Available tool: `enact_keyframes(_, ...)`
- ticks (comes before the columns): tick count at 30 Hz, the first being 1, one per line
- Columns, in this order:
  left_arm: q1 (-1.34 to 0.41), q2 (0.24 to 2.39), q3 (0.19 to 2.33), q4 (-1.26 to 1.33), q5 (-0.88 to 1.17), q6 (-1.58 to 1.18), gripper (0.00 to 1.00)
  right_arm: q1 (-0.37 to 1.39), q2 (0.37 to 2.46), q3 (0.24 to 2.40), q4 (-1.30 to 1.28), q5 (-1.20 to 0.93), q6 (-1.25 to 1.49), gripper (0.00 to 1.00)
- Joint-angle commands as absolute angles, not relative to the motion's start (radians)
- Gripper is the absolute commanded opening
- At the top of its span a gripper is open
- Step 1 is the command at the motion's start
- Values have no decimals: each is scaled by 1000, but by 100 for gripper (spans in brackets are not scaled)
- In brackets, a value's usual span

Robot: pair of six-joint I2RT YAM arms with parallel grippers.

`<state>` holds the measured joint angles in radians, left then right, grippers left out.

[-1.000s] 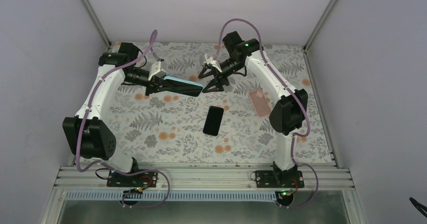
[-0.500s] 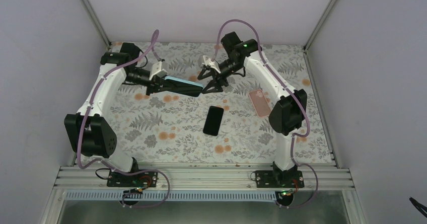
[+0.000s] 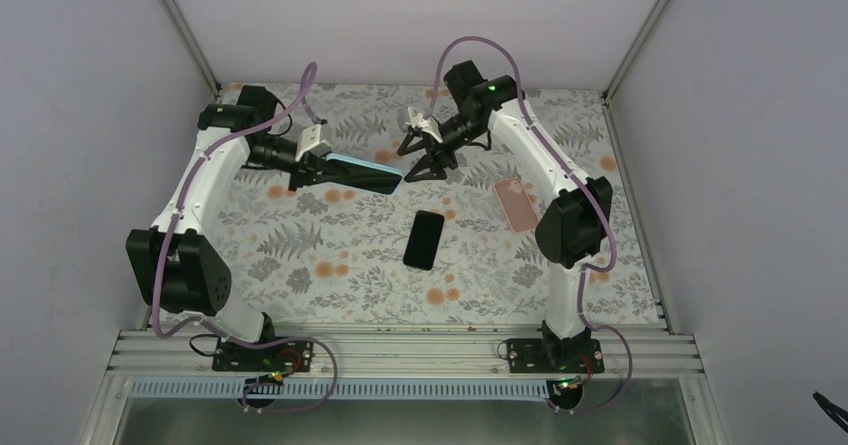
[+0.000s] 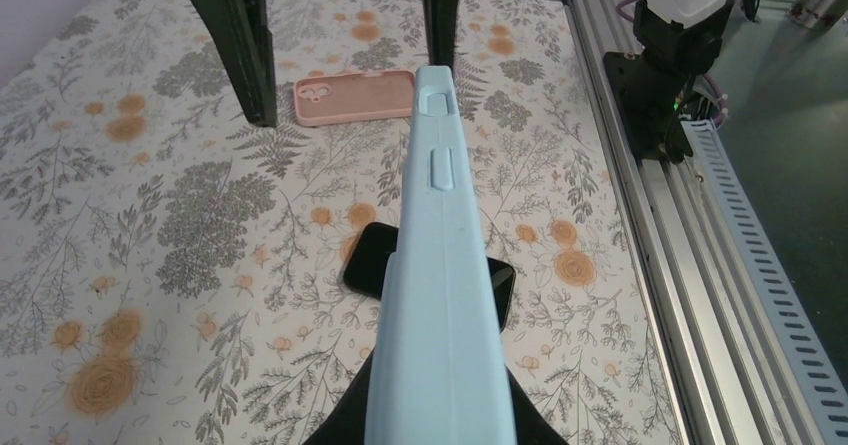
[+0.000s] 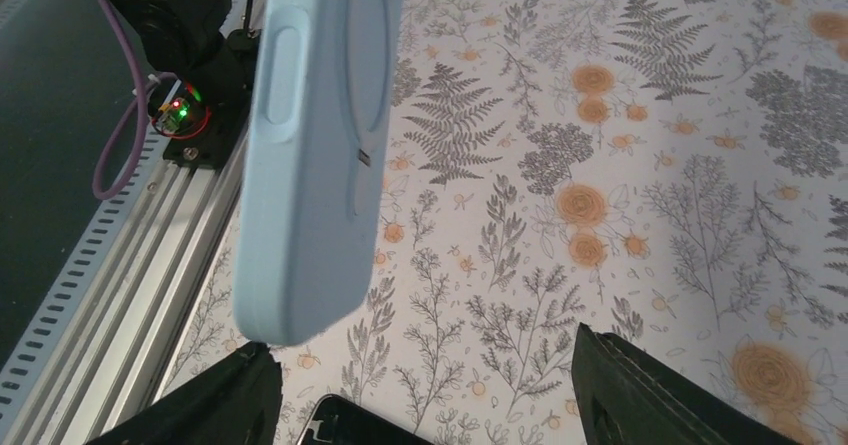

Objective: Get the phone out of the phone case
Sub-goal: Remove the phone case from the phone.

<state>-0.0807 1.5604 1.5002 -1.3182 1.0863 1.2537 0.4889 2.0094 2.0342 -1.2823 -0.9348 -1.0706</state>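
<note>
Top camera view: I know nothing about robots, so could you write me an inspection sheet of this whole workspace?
Surface: table covered in a floral print.
Job's things: light blue phone case held in the air; whether a phone is inside cannot be told.
Clutter: black phone and pink case lying flat, apart.
Grippers: left gripper shut on the blue case; right gripper open, the case's free end just off the tip of one finger.
Cables: purple cables looped along both arms.
Surroundings: plain pale walls; metal rail at the near edge.
</note>
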Motion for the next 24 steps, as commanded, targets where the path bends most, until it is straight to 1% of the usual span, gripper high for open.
enact_keyframes(1,-83,1518,1501,-1347,1153,1312,2,465,2026,2082,-1286,-927,-1077,74)
enact_keyframes(6,-83,1520,1501,-1338,1159,1303,2,464,2054,2140,-1287,-929,-1049,72)
enact_keyframes(13,-83,1520,1500,-1282,1143,1254,2,475,1988,2050,-1287,-893,-1086,72)
enact_keyframes(24,-83,1545,1499,-1226,1139,1203,2,489,1986,2067,-1287,-895,-1074,72)
